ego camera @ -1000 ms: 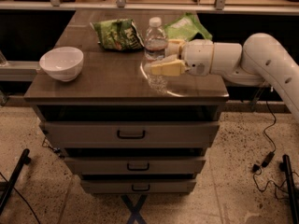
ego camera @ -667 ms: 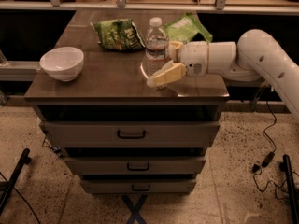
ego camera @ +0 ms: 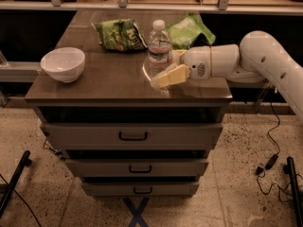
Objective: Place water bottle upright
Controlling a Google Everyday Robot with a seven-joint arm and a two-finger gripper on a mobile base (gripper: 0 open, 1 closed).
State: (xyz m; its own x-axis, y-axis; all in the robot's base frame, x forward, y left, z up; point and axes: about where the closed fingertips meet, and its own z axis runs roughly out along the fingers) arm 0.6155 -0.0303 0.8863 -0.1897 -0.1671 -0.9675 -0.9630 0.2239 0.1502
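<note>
One change over the last second: the near yellow finger [ego camera: 171, 75] of the gripper [ego camera: 165, 70] is now sitting lower and further toward the front edge of the counter [ego camera: 104, 82] than it was, so the gap to the far finger is reading wider. Jaws are looking spread rather than pinching anything.

Water bottle [ego camera: 159, 48] is standing upright, white cap on top, just right of the frame's centre, base on the counter. Its position is matching the earlier pictures almost exactly; only the gripper is shifting. Near finger is passing in front of the bottle's base, so whether it is touching there cannot be told.

White arm [ego camera: 265, 56] is reaching in from the right edge of the frame.

Meaning for the task: the bottle seems to be bearing its own weight, so the placing step is looking done and the release is under way. Remaining risk, as a judgement: the near finger is lying close to the base, and a sideways pull-out could tip a light bottle.

Neighbours: white bowl [ego camera: 62, 64] at left, well apart; dark chip bag [ego camera: 118, 33] and a paler green bag [ego camera: 194, 30] lying behind the bottle.
</note>
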